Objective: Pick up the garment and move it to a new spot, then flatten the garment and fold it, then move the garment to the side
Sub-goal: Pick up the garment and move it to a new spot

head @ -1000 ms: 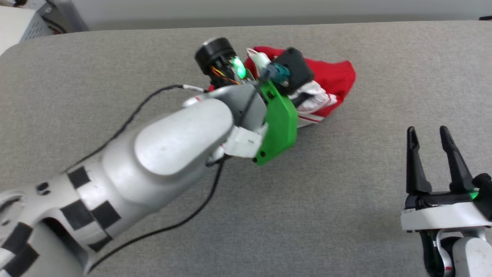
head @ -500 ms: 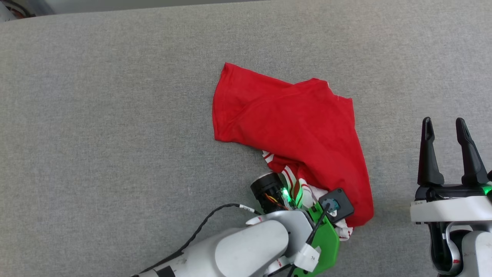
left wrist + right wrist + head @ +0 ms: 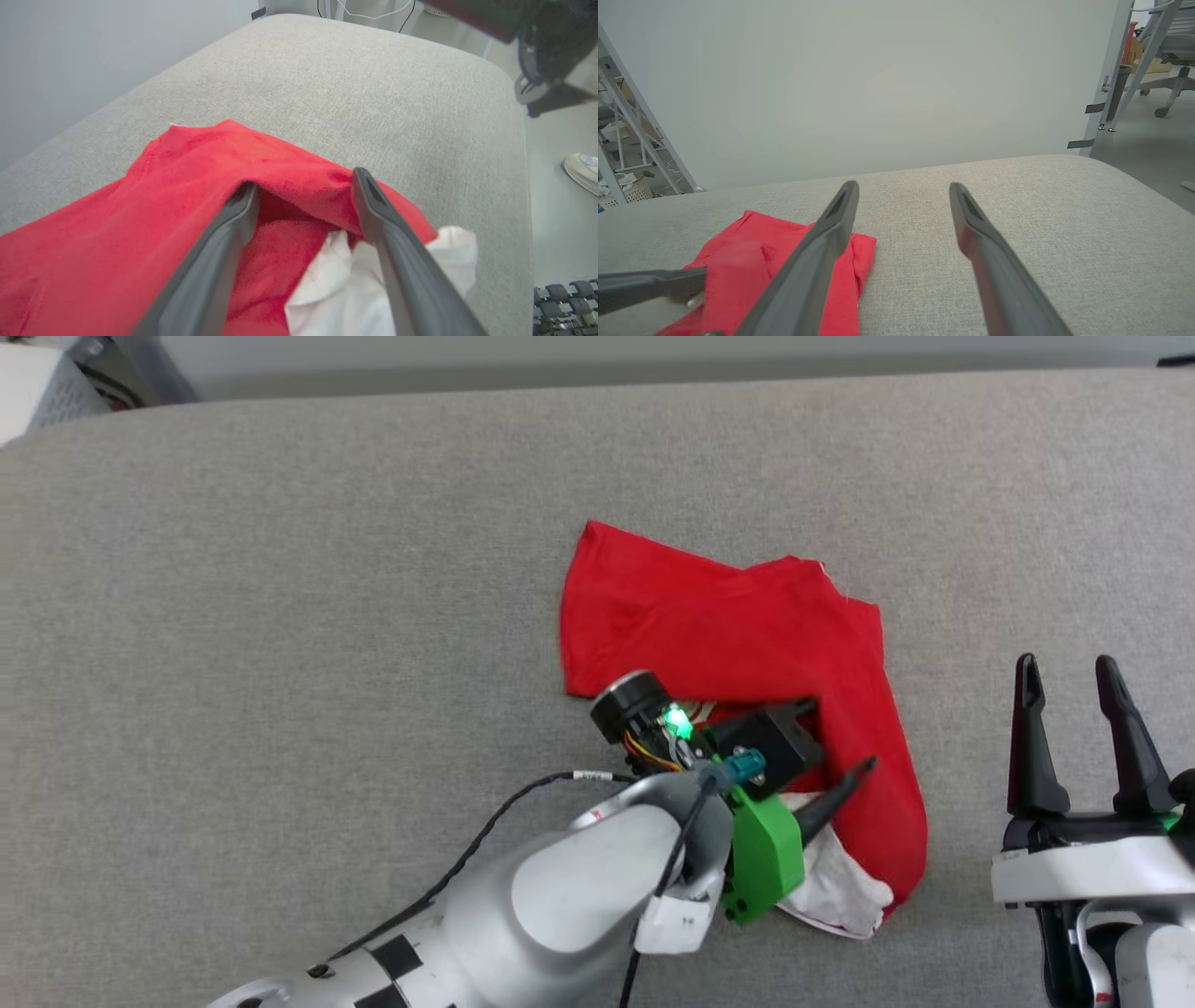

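Fingers of the left tool [image 3: 840, 735] stand wide apart with nothing pinched between them. In the left wrist view [image 3: 304, 182] the two dark fingers straddle a raised red fold of the garment [image 3: 163, 196]. Both tips lie right at that fold, and whether they touch it cannot be told. A bunched white sleeve [image 3: 336, 280] lies between and under the fingers toward the bottom of that frame.

In the head view this tool sits just below the centre of the frame, over the lower part of the garment [image 3: 747, 625], with its grey forearm [image 3: 560, 896] running down to the lower left. The garment lies crumpled but partly spread on the grey fabric-covered desk [image 3: 280, 616], a little right of centre. Its plain red side faces up, and the white sleeve [image 3: 836, 891] sticks out at its lower edge.

The right tool [image 3: 1066, 667] is at the lower right of the head view, well apart from the garment, with its fingers spread wide and empty above bare desk. In the right wrist view [image 3: 902, 185] the fingers point toward a pale wall [image 3: 878, 70], and the garment [image 3: 747, 242] shows at the lower left of that frame.
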Available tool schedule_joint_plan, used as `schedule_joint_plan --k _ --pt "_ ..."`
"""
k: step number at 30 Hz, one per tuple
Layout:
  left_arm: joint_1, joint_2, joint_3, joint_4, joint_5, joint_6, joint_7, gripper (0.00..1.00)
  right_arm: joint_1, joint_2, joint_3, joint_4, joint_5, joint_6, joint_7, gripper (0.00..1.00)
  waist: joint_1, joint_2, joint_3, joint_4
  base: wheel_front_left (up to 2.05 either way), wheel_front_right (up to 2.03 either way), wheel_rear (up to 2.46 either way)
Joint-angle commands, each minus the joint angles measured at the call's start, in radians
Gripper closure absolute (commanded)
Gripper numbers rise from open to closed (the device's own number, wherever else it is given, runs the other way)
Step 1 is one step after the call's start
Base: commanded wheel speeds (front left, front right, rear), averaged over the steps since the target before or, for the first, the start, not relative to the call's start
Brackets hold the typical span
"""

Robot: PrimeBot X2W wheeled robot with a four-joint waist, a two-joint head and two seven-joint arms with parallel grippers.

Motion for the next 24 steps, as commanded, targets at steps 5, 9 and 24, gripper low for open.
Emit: schedule_joint_plan --k 5,9,24 --pt "-0.011 0.011 0.088 -0.011 0.002 0.095 -0.098 0.0 0.038 0.0 0.006 -0.001 -0.013 -0.001 -0.005 0.0 0.0 -0.0001 -0.099 0.061 0.0 0.0 0.0" --pt "0.022 0.07 0.172 -0.029 0.011 0.174 -0.121 0.0 0.055 0.0 0.014 -0.004 -0.023 -0.001 -0.005 0.0 0.0 -0.0001 -0.122 0.074 0.0 0.0 0.0" --pt "0.412 0.264 0.662 -0.328 0.164 0.392 -0.125 0.0 0.101 0.0 0.024 -0.017 -0.054 -0.001 -0.005 0.0 0.0 -0.0001 -0.163 0.089 0.0 0.0 0.0"
